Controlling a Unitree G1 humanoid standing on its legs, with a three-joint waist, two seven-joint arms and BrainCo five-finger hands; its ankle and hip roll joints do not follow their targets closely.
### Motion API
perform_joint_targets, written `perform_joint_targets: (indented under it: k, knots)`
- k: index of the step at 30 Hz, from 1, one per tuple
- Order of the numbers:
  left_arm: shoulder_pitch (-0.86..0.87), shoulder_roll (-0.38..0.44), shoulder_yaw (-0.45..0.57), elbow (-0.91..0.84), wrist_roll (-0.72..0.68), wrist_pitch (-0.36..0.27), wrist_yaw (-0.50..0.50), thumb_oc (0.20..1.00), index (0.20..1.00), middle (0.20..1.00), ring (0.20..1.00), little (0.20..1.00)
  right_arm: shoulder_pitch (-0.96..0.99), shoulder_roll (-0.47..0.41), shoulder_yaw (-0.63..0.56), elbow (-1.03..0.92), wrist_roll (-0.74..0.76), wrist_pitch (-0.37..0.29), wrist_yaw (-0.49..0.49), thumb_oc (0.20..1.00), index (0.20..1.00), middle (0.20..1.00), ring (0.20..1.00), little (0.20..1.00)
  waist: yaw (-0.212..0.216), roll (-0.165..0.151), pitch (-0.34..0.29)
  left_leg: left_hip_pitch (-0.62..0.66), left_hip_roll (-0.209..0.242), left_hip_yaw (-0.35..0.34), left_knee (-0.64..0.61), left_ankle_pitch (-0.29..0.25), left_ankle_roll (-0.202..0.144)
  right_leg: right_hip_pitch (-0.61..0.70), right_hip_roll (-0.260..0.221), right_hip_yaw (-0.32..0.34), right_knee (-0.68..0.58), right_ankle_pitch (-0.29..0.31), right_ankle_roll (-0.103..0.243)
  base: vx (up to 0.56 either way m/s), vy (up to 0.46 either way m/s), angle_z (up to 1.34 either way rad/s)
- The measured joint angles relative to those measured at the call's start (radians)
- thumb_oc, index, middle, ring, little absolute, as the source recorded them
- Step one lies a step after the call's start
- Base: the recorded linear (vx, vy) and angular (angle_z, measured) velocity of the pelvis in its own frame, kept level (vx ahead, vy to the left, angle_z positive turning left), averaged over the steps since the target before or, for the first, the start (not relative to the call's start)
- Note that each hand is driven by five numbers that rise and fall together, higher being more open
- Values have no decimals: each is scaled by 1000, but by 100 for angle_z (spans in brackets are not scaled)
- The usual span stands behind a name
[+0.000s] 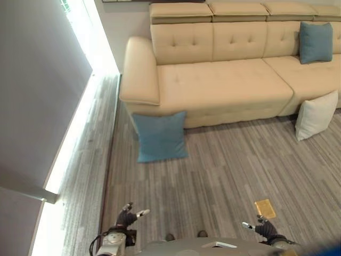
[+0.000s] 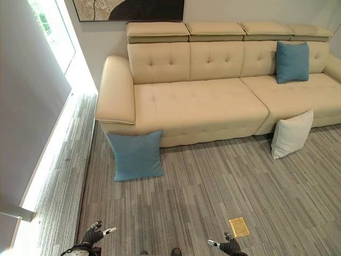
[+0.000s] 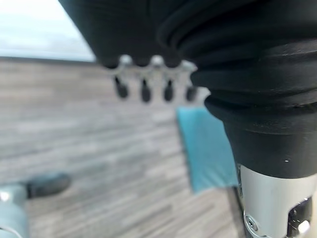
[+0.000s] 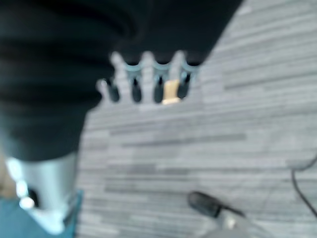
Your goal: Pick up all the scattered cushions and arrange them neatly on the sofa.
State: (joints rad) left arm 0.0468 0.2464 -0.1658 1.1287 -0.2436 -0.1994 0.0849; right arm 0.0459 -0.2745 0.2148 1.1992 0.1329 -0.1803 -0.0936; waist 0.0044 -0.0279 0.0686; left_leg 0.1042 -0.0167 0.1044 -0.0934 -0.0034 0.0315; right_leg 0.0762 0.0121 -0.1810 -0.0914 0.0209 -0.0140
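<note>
While both hands hang low over the grey floor (image 2: 213,197), the left hand (image 1: 127,217) and right hand (image 1: 264,228) hold nothing, fingers fully spread. One blue cushion (image 2: 136,155) leans on the sofa (image 2: 197,109) front, and a white cushion (image 2: 291,134) leans farther right. Another blue cushion (image 2: 292,62) sits on the sofa, and a small yellow plate (image 2: 238,226) lies near the right hand.

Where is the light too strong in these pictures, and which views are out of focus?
In the left eye view, daylight from the window burns out to white and lays a bright strip along the floor; the sofa is evenly lit. In the left wrist view the teal cushion is soft, out of focus. In the right wrist view the right hand itself is blurred.
</note>
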Motion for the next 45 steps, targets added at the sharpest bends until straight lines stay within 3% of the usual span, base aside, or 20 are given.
perform_joint_targets:
  k: [12,21,24,27,28,31,32,34,35,38,42,43,45]
  knots:
    - [2,-1,0,18,2,1,0,1000,1000,1000,1000,1000,-5,1,13,14,0,13,2,1000,1000,1000,1000,1000,2,-1,0,-3,0,-4,-2,-1,-1,1,0,-2,-1,-3,1,-4,-14,0]
    - [-18,-3,-22,34,2,21,0,1000,1000,1000,1000,1000,-13,0,33,13,1,15,8,1000,1000,1000,1000,1000,1,6,3,-17,0,-46,2,3,-6,2,1,-34,0,-10,-11,-19,-62,14]
    - [-26,-5,-22,35,0,21,0,1000,1000,1000,1000,1000,-17,0,55,11,0,15,9,1000,1000,1000,1000,1000,4,6,8,-26,2,-71,2,8,-15,3,3,-61,0,-18,-19,-42,-110,30]
    - [-74,-6,-23,33,-1,20,0,1000,1000,1000,1000,1000,-63,-2,70,-5,0,15,10,1000,1000,1000,1000,1000,11,-15,75,-102,-6,-116,107,5,-64,0,-2,-90,0,-32,-11,-44,-89,50]
    - [-76,-8,-23,34,-1,20,-1,1000,1000,1000,1000,1000,-77,-3,72,-7,0,15,10,1000,1000,1000,1000,1000,19,-21,85,-112,-6,-115,118,6,-73,0,-4,-103,1,-30,-33,-6,-29,43]
    - [-71,-10,-24,34,-2,21,-1,1000,1000,1000,1000,1000,-90,-4,70,-10,0,14,9,1000,1000,1000,1000,1000,17,-29,98,-147,-4,-103,173,-14,-89,3,-5,-141,0,-35,-48,16,18,31]
    - [-73,-10,-23,34,-2,21,-1,1000,1000,1000,1000,1000,-89,-4,69,-15,0,14,7,1000,1000,1000,1000,1000,15,-31,102,-161,1,-71,196,-25,-90,3,-8,-157,0,-35,-55,39,43,40]
    - [-80,-11,-23,35,-3,22,-1,1000,1000,1000,1000,1000,-84,-2,70,-25,0,14,7,1000,1000,1000,1000,1000,3,-41,109,-180,31,50,216,-30,-84,6,-17,-187,-4,-49,-61,124,97,46]
    - [-78,-11,-23,35,-4,22,-1,1000,1000,1000,1000,1000,-81,-2,70,-24,0,15,8,1000,1000,1000,1000,1000,3,-39,109,-172,51,68,190,-26,-78,8,-15,-187,1,-50,-56,142,102,15]
    - [-68,-14,-25,42,-8,23,-1,1000,1000,1000,1000,1000,-91,-1,69,-28,0,17,8,1000,1000,1000,1000,1000,5,-28,101,-93,44,51,79,8,-36,15,-28,-152,22,-53,-8,142,182,-26]
    - [-85,-18,-25,41,-13,21,0,1000,1000,1000,1000,1000,-86,1,69,-30,-1,20,9,1000,1000,1000,1000,1000,5,-12,80,-65,13,71,43,3,4,-33,-69,-109,123,-85,20,87,189,-13]
    - [-101,-17,-23,40,-20,21,0,1000,1000,1000,1000,1000,-90,2,70,-29,-1,22,9,1000,1000,1000,1000,1000,11,-12,81,-59,-1,73,37,-2,15,-56,-82,-85,166,-90,36,58,180,-23]
    - [-103,-15,-23,41,-21,21,0,1000,1000,1000,1000,1000,-121,2,78,-36,-1,24,9,1000,1000,1000,1000,1000,14,11,84,-42,14,96,13,4,32,-157,-105,-76,368,-126,64,101,120,-21]
